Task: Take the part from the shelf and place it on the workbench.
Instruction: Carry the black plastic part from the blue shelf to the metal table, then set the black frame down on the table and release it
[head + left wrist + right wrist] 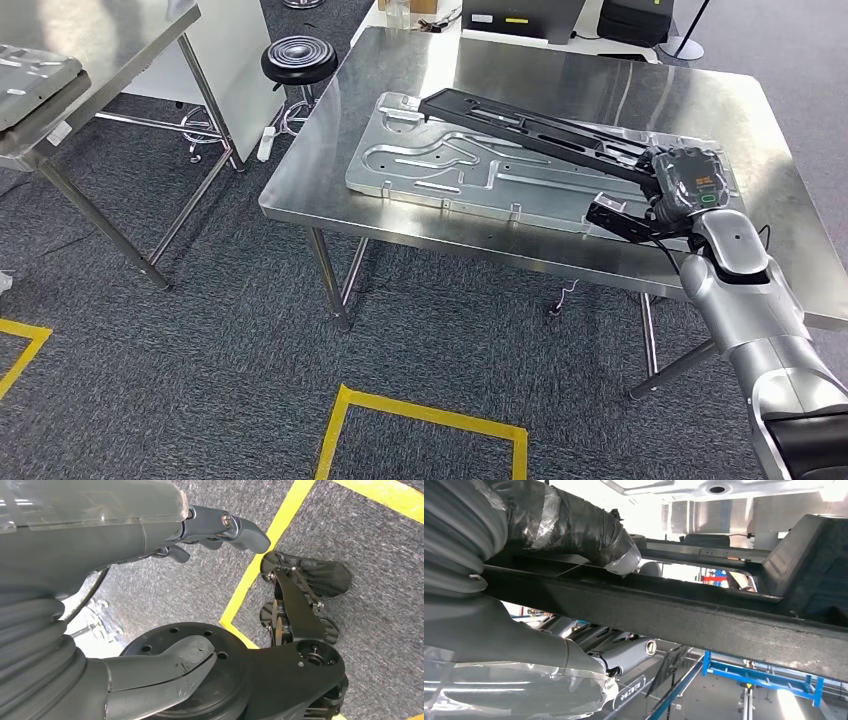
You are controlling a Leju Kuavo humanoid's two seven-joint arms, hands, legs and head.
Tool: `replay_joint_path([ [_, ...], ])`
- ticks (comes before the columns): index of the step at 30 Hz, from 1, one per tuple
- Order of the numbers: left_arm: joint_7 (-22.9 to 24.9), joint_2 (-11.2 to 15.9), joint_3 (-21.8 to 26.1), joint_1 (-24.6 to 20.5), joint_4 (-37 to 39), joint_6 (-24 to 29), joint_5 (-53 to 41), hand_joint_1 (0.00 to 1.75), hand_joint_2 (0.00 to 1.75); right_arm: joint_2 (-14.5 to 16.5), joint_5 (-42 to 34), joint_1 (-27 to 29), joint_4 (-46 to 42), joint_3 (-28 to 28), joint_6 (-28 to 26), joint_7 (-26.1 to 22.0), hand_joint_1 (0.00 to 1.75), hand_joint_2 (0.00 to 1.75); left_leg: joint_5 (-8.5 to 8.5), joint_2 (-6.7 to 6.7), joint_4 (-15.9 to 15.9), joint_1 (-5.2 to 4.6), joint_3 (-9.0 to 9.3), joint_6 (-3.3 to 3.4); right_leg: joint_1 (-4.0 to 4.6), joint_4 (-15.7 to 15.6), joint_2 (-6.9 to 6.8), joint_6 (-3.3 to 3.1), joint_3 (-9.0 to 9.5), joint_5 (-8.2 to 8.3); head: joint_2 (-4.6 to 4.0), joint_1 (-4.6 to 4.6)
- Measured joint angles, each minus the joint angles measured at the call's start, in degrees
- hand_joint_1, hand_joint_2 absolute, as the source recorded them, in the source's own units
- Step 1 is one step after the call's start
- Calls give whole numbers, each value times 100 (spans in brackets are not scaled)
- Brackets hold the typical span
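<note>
The part is a long black plastic frame (530,128) stretched across the steel workbench (600,80), lying over a silver stamped metal panel (450,170). My right hand (685,185) grips the frame's near right end above the bench. In the right wrist view the thumb (589,532) presses on top of the black bar (684,612) and the grey fingers (614,647) curl beneath it. My left hand (165,605) hangs beside my body over the carpet, its fingers apart with nothing in them.
A second steel table (90,60) carrying another silver panel stands at the left. A black round stool (298,60) sits between the two tables. Yellow tape lines (430,415) mark the grey carpet in front of the workbench.
</note>
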Motion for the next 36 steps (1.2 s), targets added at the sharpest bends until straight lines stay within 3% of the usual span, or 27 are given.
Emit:
replay_joint_path([
  [10,-32,-1,0,0,0,-3,13,0,175,0,-14,7,11,19,2,5,175,175,-3,0,7,-4,-3,4,-5,-6,0,3,1,3,1,0],
  [15,-47,-2,0,-3,0,-10,24,0,175,-5,-30,20,7,20,4,27,175,175,36,13,-86,-3,42,108,-26,-48,5,75,22,17,0,0],
  [17,-53,-9,0,-4,0,-16,25,0,175,-17,-39,29,5,20,5,27,175,175,107,37,-229,40,117,154,-23,202,-8,89,-81,-160,0,3],
  [20,-55,-14,1,-1,0,-19,29,0,175,-20,-63,61,13,20,7,31,175,175,123,62,-272,67,144,165,-83,1215,-27,146,-572,-636,1,2],
  [21,-54,-15,1,2,0,-19,31,0,175,-20,-69,81,16,20,7,32,175,175,110,63,-262,79,144,148,-115,1420,-36,180,-680,-671,1,1],
  [22,-54,-17,1,5,0,-19,32,0,175,-20,-71,99,18,20,7,33,175,175,89,65,-240,100,145,118,-150,1417,-50,218,-686,-597,1,1],
  [23,-53,-22,1,8,0,-19,32,0,175,-20,-72,112,20,21,7,33,175,175,59,64,-202,128,145,77,-187,1190,-71,262,-576,-429,1,1],
  [25,-54,-18,1,9,0,-18,33,0,175,-13,-73,118,21,22,8,33,175,175,-37,62,-70,172,125,-41,-239,471,-108,349,-222,-118,1,5],
  [27,-56,-4,1,7,0,-17,36,0,175,-6,-79,124,23,27,9,40,175,175,-121,57,36,168,100,-145,-236,134,-85,287,-50,-65,1,5],
  [29,-60,-2,1,8,0,-16,39,0,175,-1,-80,145,24,34,11,51,175,175,-151,57,42,162,108,-201,-213,177,-46,137,-58,-118,1,2],
  [31,-63,-4,1,6,0,-15,42,0,175,1,-77,161,19,38,13,48,175,175,-225,61,120,183,98,-241,-204,190,-43,38,-45,-142,1,2],
  [32,-64,-5,1,5,0,-13,42,0,175,-1,-77,161,16,39,13,44,175,175,-329,62,303,188,19,-253,-197,191,-42,-2,-31,-150,1,2],
  [35,-68,-5,1,3,0,-4,42,0,175,3,-78,165,14,40,13,43,175,175,-765,61,1389,161,-572,-233,-137,189,-40,-80,4,-189,1,1],
  [36,-68,-5,1,5,0,-1,42,0,175,7,-78,167,15,40,13,44,175,175,-800,60,1654,140,-750,-204,-105,189,-37,-104,19,-204,1,0],
])
